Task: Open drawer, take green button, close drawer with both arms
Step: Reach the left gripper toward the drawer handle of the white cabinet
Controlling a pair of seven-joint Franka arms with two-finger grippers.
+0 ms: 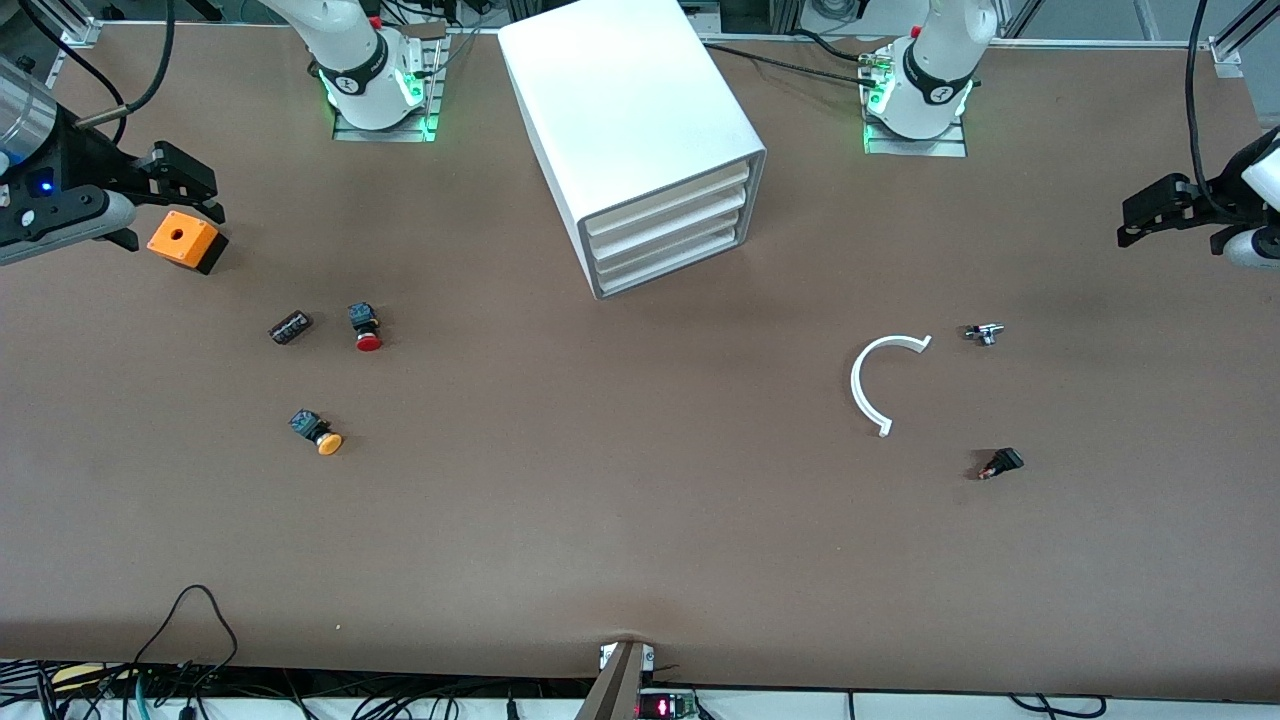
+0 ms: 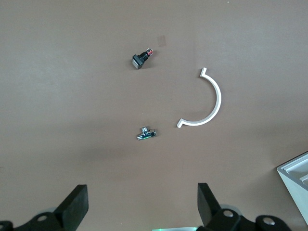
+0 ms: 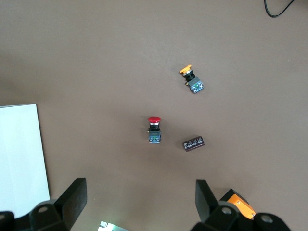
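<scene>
At table centre, cabinet: you see the white cabinet [image 1: 630, 130] between the two arm bases, its stacked drawers all pushed in.
Drawer: your target drawer [image 1: 668, 203] is shut, front flush with its neighbours.
Green button: not visible to you anywhere on the table.
Left gripper: your left gripper [image 2: 142, 207] hangs over the left arm's end of the table, well apart from the cabinet, jaws spread wide, holding nothing.
Right gripper: your right gripper [image 3: 139, 204] hangs at the right arm's end, just beside the orange box [image 1: 182, 239], jaws wide, empty.
Toward the right arm's end from the cabinet: red-capped button [image 1: 366, 326], orange-capped button [image 1: 317, 432], dark cylinder [image 1: 290, 327].
Toward the left arm's end from the cabinet: white curved strip [image 1: 880, 380], small metal fitting [image 1: 984, 333], small black switch [image 1: 1001, 463].
</scene>
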